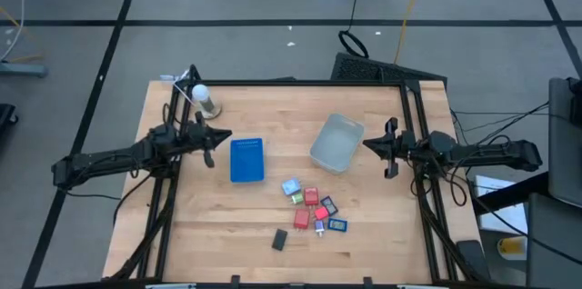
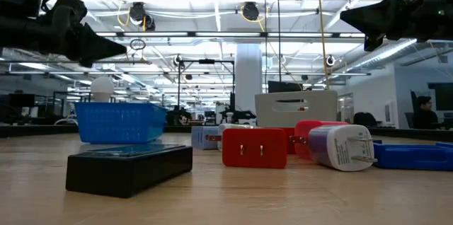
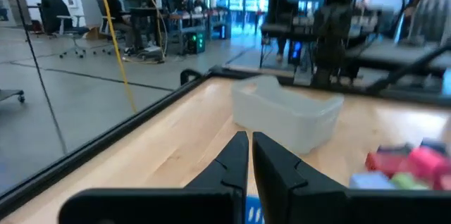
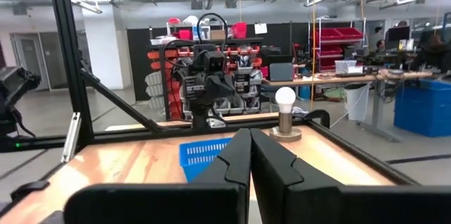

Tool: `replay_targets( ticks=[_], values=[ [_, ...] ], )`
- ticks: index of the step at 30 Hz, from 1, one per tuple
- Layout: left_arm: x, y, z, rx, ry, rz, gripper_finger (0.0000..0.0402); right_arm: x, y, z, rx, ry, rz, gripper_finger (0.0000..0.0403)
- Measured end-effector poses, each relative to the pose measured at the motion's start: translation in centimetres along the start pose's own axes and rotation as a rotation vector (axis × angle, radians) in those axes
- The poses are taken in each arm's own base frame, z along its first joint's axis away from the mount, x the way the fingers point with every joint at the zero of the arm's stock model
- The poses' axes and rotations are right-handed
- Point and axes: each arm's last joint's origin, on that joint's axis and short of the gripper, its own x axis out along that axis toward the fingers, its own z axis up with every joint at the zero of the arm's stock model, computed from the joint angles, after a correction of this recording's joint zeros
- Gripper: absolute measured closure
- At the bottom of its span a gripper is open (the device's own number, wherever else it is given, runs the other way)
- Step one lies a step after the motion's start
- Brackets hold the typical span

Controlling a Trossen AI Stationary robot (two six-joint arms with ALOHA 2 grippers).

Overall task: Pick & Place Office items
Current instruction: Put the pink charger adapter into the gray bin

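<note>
- Looking down from above, the desk (image 1: 227, 225) showed a dark frame rail along its far edge and both sides; bare wood lay open along the near edge and in the near-left corner.
- The flat blue tray (image 1: 246, 159) lay left of centre; the clear tub (image 1: 336, 142) sat tilted right of centre, with a strip of bare wood between them.
- The office items (image 1: 311, 209) were bunched on the wood nearer the front than the tub: red, light blue, green and dark blue pieces close together, some touching.
- A black block (image 1: 280, 239) lay apart from the bunch, toward the near edge; in the low view it (image 2: 129, 166) rested flat at the front, with a red plug block (image 2: 254, 147) and a white-ended plug (image 2: 342, 147) beyond it.
- A white bulb on a stand (image 1: 204, 98) stood at the far-left corner, just inside the rail.
- Left claw (image 1: 215, 140) hung above the desk at the tray's left side, raised clear of the wood; its fingers (image 3: 232, 164) stood nearly together with only a slit between them, nothing in them.
- Right claw (image 1: 382, 146) hung at the tub's right side, near but not touching it; its fingers (image 4: 236, 160) were pressed together and empty.
- Neither claw touched any item.
</note>
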Motion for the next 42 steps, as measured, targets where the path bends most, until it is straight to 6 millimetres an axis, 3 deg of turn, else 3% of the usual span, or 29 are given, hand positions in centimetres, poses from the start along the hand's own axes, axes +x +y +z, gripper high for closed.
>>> replay_targets(
  ticks=[5, 10, 19, 29, 42],
  values=[
    [0.0, -0.2, 0.5, -0.137, -0.041, -0.071, 0.0376, 0.0, 0.0, 0.0, 0.017, 0.0, 0.001, 0.0399],
    [0.0, -0.3, 0.5, -0.163, -0.038, -0.092, 0.0376, 0.0, 0.0, -0.1, 0.012, 0.009, 0.0, 0.0399],
    [-0.1, 0.1, 1.7, -0.039, -0.156, 0.021, 0.0376, 0.0, 0.0, -0.6, 0.033, 0.064, -0.001, 0.0399],
    [0.0, 0.3, -0.6, -0.05, 0.08, 0.066, 0.0376, 0.1, -0.1, -1.4, 0.077, 0.14, -0.012, 0.0399],
    [-0.1, 0.3, -1.0, -0.091, 0.118, 0.069, 0.0376, 0.2, -0.1, -1.7, 0.074, 0.166, -0.016, 0.0399]
  ],
)
